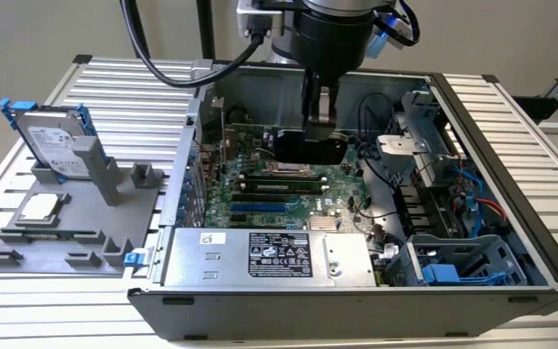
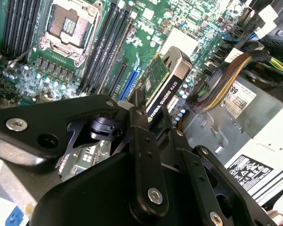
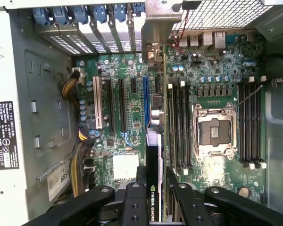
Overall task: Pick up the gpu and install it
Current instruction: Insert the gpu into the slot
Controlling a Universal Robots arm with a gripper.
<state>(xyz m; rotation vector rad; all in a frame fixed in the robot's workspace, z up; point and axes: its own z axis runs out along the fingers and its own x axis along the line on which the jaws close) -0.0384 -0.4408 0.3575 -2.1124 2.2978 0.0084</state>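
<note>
claw (image 3: 153, 200) clamped on the gpu (image 3: 153, 155), card held edge-down inside the open computer case (image 1: 492, 167), above the motherboard (image 3: 132, 108) and lined up along the blue slot (image 3: 145, 101). pickup done; card not yet seated.

**Card held over the board**

The gripper (image 3: 155, 197) has its black fingers (image 3: 134, 202) clamped on the gpu (image 3: 154, 155), which stands on edge above the motherboard (image 3: 203, 75). The card runs beside a blue slot (image 3: 145, 101) and the memory slots (image 3: 178, 127). An open CPU socket (image 3: 213, 129) lies near. Yellow-and-black cables (image 3: 78, 165) hang beside the power supply (image 3: 7, 117).
</note>
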